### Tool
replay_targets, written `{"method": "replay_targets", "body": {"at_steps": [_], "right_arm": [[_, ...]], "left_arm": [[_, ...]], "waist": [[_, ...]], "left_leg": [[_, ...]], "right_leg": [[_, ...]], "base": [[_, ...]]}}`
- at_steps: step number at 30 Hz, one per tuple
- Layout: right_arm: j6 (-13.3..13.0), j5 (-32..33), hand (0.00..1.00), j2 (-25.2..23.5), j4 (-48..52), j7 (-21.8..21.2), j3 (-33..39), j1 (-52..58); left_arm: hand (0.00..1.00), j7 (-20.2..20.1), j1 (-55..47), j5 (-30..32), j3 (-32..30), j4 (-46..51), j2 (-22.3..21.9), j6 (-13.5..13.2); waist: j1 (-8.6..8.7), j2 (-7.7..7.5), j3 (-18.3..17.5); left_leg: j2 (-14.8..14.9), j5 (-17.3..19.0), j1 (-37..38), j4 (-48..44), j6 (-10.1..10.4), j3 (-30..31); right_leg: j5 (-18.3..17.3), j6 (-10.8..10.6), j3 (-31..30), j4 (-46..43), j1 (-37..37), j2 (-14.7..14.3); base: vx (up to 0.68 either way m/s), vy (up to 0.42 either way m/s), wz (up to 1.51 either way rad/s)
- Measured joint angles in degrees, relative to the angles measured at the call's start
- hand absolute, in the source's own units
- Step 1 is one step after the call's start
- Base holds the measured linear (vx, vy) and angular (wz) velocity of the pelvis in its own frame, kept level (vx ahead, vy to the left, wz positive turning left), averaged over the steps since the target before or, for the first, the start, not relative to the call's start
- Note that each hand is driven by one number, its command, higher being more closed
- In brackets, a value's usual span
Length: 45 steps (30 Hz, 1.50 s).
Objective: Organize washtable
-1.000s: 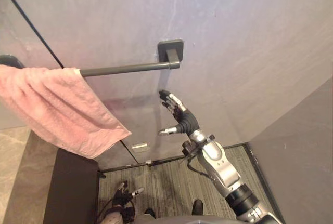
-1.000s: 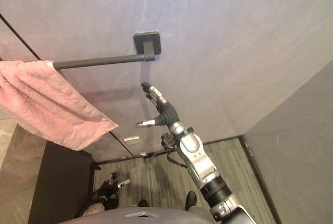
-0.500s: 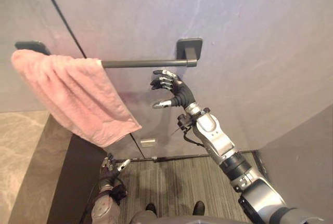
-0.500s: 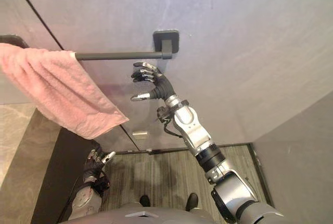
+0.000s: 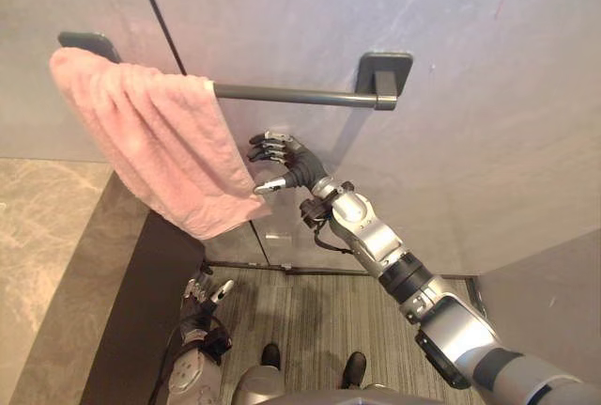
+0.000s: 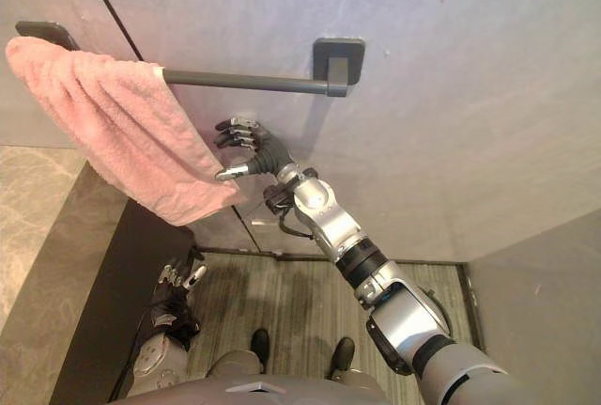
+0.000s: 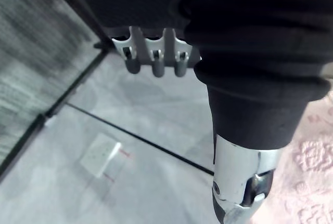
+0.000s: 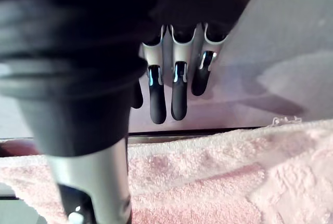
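Since a second ago, the right hand [image 5: 286, 164] has swung from the bracket end of the rail [image 5: 291, 95] over to the pink towel [image 5: 160, 151].
Its fingers are loose and spread, gripping nothing yet, with the thumb tip right at the towel's hanging edge. The towel's bunched at the rail's left end, so I'd guess grabbing and straightening it comes next. The left hand [image 5: 199, 300] hangs low, relaxed.

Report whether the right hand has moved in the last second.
Yes. The right hand was below the towel bar's wall bracket; now it sits well to the bracket's left, by the pink towel's lower corner.
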<state>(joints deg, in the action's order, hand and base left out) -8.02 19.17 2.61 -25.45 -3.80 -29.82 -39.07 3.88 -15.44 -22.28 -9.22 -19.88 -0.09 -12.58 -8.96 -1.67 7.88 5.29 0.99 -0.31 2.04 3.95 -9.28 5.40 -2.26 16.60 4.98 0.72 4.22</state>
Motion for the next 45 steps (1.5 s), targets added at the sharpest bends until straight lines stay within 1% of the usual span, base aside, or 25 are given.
{"method": "replay_targets", "body": {"at_steps": [3, 5, 8, 11, 13, 14, 16, 19, 25, 29, 30, 32, 35, 37, 39, 41, 45], "right_arm": [[0.0, 0.0, 0.0, -0.8, 0.0, 0.0, -0.6, 0.0], [0.0, 0.0, 0.0, -1.2, 0.2, 0.0, -2.8, 0.0], [0.0, 0.0, 0.0, -1.6, 0.9, -0.3, -4.0, 0.8], [0.0, 0.0, 0.0, -1.8, 1.3, -0.9, -4.1, 2.3], [0.2, 0.0, 0.0, -1.8, 1.3, -1.3, -5.7, 2.9], [0.8, 0.0, 0.0, -1.9, 1.3, -1.4, -7.0, 3.1], [1.1, 0.0, 0.0, -2.1, 1.4, -1.7, -8.7, 3.1], [1.2, 0.0, 0.0, -2.9, 3.6, -2.0, -9.1, 4.0], [1.2, 0.0, 0.0, -4.1, 3.4, -2.3, -12.1, 4.0], [1.3, 0.0, 0.0, -5.3, 2.2, -2.2, -12.8, 4.0], [1.3, 0.0, 1.0, -5.6, 2.0, -2.1, -12.8, 3.8], [1.3, 0.1, 1.0, -6.9, -1.7, -1.3, -12.7, 1.7], [1.5, 0.0, 1.0, -7.5, -4.3, -0.6, -12.5, -0.1], [1.8, 0.0, 1.0, -8.6, -6.8, 0.1, -12.0, -1.3], [2.2, 0.0, 1.0, -8.7, -9.6, 0.4, -10.7, -2.1], [2.4, -0.1, 1.0, -8.7, -11.3, 1.4, -9.3, -2.2], [2.5, -0.1, 1.0, -8.7, -11.3, 2.8, -6.9, -2.3]], "left_arm": [[0.0, 0.0, 0.0, -0.4, 0.2, 0.1, 0.0, 0.0], [0.0, 0.1, 0.1, -1.0, 0.2, 0.1, 0.0, 0.1], [0.0, 0.2, 0.0, -1.0, 0.2, 0.2, 0.0, 0.2], [0.0, 0.2, -0.1, -1.0, 0.2, 0.8, 0.0, 0.7], [0.0, 0.2, -0.5, -1.0, 0.2, 1.7, 0.0, 0.7], [0.0, 0.2, -0.5, -1.0, 0.3, 1.8, 0.0, 0.8], [0.0, 0.2, -0.4, -1.0, 0.5, 2.1, 0.0, 0.9], [0.0, 0.2, -0.5, -1.0, 0.9, 2.1, 0.0, 0.9], [0.0, 0.3, -0.5, -1.0, 2.7, 2.2, 0.0, 0.9], [0.0, 0.5, -0.4, -1.0, 3.2, 2.2, 0.1, 0.9], [0.0, 0.5, -0.4, -1.0, 3.4, 2.2, 0.1, 0.9], [0.0, 0.6, -0.2, -1.0, 4.0, 2.2, 0.2, 0.9], [0.0, 0.6, -0.2, -1.1, 5.0, 2.2, 0.2, 0.9], [0.0, 0.6, -0.1, -1.1, 5.2, 2.2, 0.2, 0.9], [0.0, 0.6, 0.0, -1.1, 5.5, 2.2, 0.2, 0.9], [0.0, 0.6, -0.1, -1.2, 5.8, 2.2, 0.3, 0.9], [0.0, 0.7, 0.0, -1.6, 6.6, 2.2, 0.3, 0.9]], "waist": [[-0.28, -0.02, 0.0], [-0.26, -0.05, 0.0], [-0.24, -0.18, 0.0], [-0.21, -0.88, 0.3], [0.11, -1.45, 0.6], [0.3, -1.52, 0.6], [0.35, -1.51, 0.6], [0.32, -1.51, 0.6], [0.24, -1.49, 0.6], [0.12, -1.46, 0.6], [0.07, -1.46, 0.6], [-0.01, -1.42, 0.7], [-0.63, -1.39, 0.7], [-0.92, -1.31, 0.7], [-1.15, -1.16, 0.8], [-1.33, -1.17, 0.8], [-1.63, -1.13, 0.8]], "left_leg": [[0.0, -0.1, -0.3, -0.3, 0.0, 0.2], [0.0, -0.1, -0.5, -0.4, 0.0, 0.4], [0.0, -0.1, -0.5, -0.4, 0.0, 0.5], [0.0, -0.1, -0.5, -0.5, 0.0, 0.4], [0.1, 0.0, -0.5, -0.6, 0.0, 0.4], [0.1, 0.0, -0.4, -0.6, -0.1, 0.3], [0.1, 0.0, -0.4, -0.7, -0.1, 0.3], [0.1, 0.0, -0.4, -0.8, -0.1, 0.3], [0.1, 0.0, -0.4, -0.9, -0.1, 0.3], [0.1, 0.0, -0.5, -0.9, -0.1, 0.4], [0.1, 0.0, -0.6, -0.9, -0.1, 0.5], [0.1, 0.0, -0.9, -1.2, -0.1, 0.8], [0.1, 0.0, -1.0, -1.2, -0.1, 1.1], [0.1, 0.0, -1.1, -1.2, 0.0, 1.3], [0.0, 0.0, -1.2, -1.2, 0.0, 1.8], [0.1, 0.0, -1.3, -1.2, 0.0, 2.0], [0.1, 0.0, -1.3, -1.0, 0.0, 2.0]], "right_leg": [[0.0, 0.0, 0.0, 0.0, 0.1, 0.0], [0.0, 0.0, 0.0, 0.0, 0.0, 0.0], [0.0, 0.0, 0.0, 0.0, 0.0, 0.0], [0.0, 0.0, -0.2, 0.0, -0.1, 0.1], [0.0, 0.0, -0.3, 0.0, -0.1, 0.1], [0.0, 0.0, -0.4, 0.0, -0.1, 0.1], [0.0, 0.0, -0.5, 0.0, -0.1, 0.1], [0.0, 0.0, -0.5, 0.0, -0.1, 0.1], [0.0, 0.0, -0.6, 0.0, -0.1, 0.1], [0.0, 0.0, -0.5, 0.0, -0.1, 0.1], [0.0, 0.0, -0.4, 0.0, -0.1, 0.1], [0.0, 0.0, -0.1, 0.0, -0.1, 0.1], [0.0, 0.0, 0.0, 0.0, -0.1, 0.1], [0.0, 0.0, 0.1, 0.0, -0.1, 0.1], [0.0, 0.0, 0.2, 0.0, -0.4, 0.1], [0.0, 0.0, 0.2, 0.0, -0.4, 0.1], [0.0, 0.0, 0.2, 0.1, -0.4, 0.1]], "base": [[0.01, 0.003, 0.06], [0.01, 0.004, 0.04], [0.0, 0.0, 0.0], [0.0, 0.0, 0.0], [0.0, 0.0, 0.0], [0.0, 0.0, 0.0], [0.0, 0.0, 0.0], [0.0, 0.0, 0.0], [0.0, 0.0, 0.0], [0.0, 0.0, 0.01], [0.0, 0.0, 0.04], [-0.01, -0.003, 0.08], [-0.01, -0.001, 0.05], [0.0, 0.0, 0.05], [0.0, 0.005, 0.13], [0.0, 0.011, 0.08], [0.0, 0.0, 0.0]]}}
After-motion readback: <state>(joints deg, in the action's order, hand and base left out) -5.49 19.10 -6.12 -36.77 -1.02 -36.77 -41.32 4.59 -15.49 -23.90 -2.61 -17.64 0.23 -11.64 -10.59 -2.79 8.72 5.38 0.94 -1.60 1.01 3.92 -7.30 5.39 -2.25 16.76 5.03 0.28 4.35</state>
